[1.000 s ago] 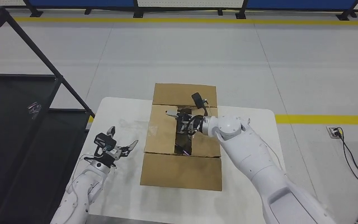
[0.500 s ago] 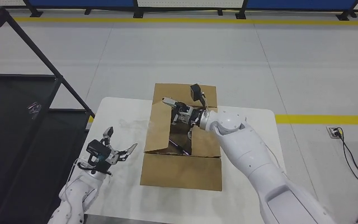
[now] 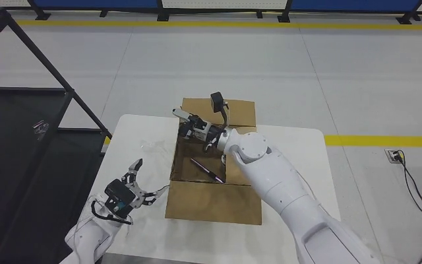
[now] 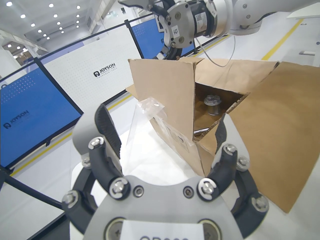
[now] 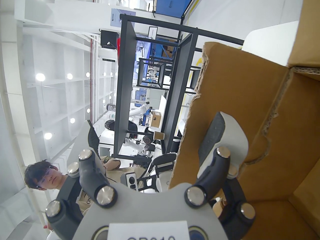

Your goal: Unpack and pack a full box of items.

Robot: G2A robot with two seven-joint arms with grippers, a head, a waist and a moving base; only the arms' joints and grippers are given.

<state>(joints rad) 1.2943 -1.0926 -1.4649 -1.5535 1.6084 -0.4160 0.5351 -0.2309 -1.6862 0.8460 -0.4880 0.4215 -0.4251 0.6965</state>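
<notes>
An open cardboard box [image 3: 211, 201] stands in the middle of the white table [image 3: 290, 142]. Inside lie a purple pen [image 3: 206, 169] and a metal nut-like part [image 4: 212, 104]. My right gripper [image 3: 179, 123] is at the far end of the box's left flap [image 5: 237, 81]. It is open, with the flap's edge between its fingers [image 5: 220, 131]. My left gripper [image 3: 148, 179] hovers open and empty over the table at the box's near left corner, pointing at the box [image 4: 270, 116].
Clear packing tape hangs from the box's left side. A black metal frame [image 3: 39, 132] stands off the table's left edge. Bare table lies left and right of the box.
My right gripper came out of the box opening and moved left to the left flap's far end. The flap now stands raised, showing the pen. My left gripper drew back toward the table's near edge.
</notes>
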